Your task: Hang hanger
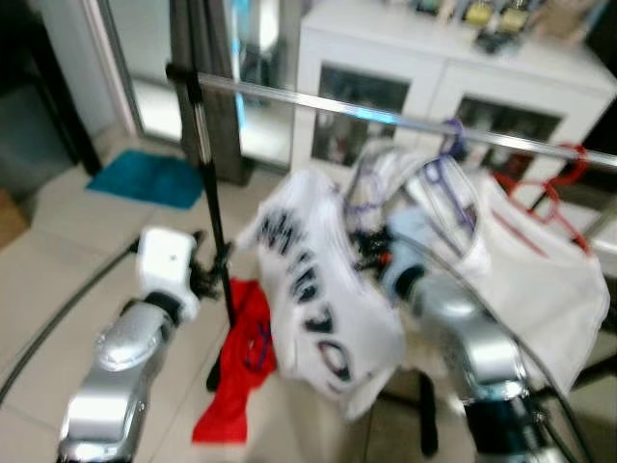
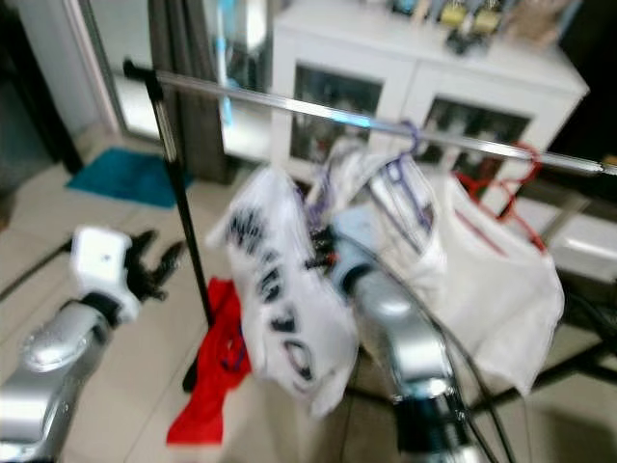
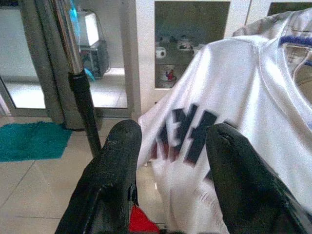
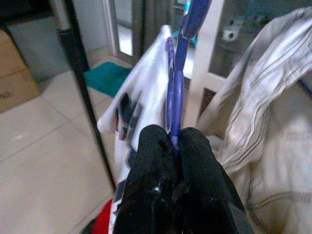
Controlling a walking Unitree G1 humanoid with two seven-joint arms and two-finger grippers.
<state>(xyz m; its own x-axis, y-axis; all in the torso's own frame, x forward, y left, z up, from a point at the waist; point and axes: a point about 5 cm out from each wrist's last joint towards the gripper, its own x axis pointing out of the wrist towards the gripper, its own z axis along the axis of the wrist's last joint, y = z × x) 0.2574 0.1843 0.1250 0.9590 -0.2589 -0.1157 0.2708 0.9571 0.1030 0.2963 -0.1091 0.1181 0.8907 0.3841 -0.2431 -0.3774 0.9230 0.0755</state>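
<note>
Pinching a purple hanger (image 4: 176,92) between jaws pressed together on its thin stem, the right gripper (image 4: 174,141) is raised in front of the robot, just below a horizontal chrome rail (image 1: 386,116). The hanger carries a white T-shirt with dark lettering (image 1: 313,289), which drapes down and to the left of that gripper. The head views are blurred, so whether the hanger's hook touches the rail cannot be told. To the right of the held shirt, a second white garment (image 1: 540,280) hangs from the rail, and a red hanger (image 1: 554,183) is hooked on the rail beside it. The left gripper (image 3: 170,161) has its jaws apart with nothing between them; it is held out low on the left, near the rail's black upright pole (image 1: 207,183) and pointing toward the lettered shirt. A red cloth (image 1: 241,367) lies crumpled on the pale tiled floor (image 1: 58,280) at the foot of that pole. Farther back on the left, a teal mat (image 1: 145,178) lies on the floor in front of a glass door. Behind the rail stands a white cabinet (image 1: 424,77) with glass-fronted doors and small items on its top.
</note>
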